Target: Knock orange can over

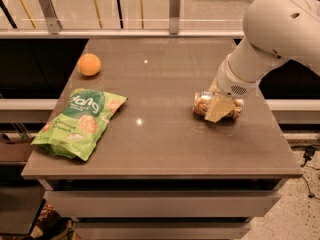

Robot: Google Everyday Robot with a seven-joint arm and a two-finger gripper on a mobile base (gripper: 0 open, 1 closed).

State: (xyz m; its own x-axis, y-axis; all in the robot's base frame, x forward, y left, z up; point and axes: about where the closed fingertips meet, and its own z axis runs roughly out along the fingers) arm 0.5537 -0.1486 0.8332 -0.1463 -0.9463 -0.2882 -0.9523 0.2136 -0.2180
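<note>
End effector over orange can lying on table.

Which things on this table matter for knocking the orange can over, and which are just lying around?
Belongs to the job:
- orange can, lying on its side on the right of the table
- gripper, down at the can's middle

Just lying about:
- orange ball, back left
- green snack bag, front left

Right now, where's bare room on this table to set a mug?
The middle of the table, between the green snack bag and the orange can, is widest. The far strip beside the orange ball is also free. Crowded at right, where the end effector is at the can.
</note>
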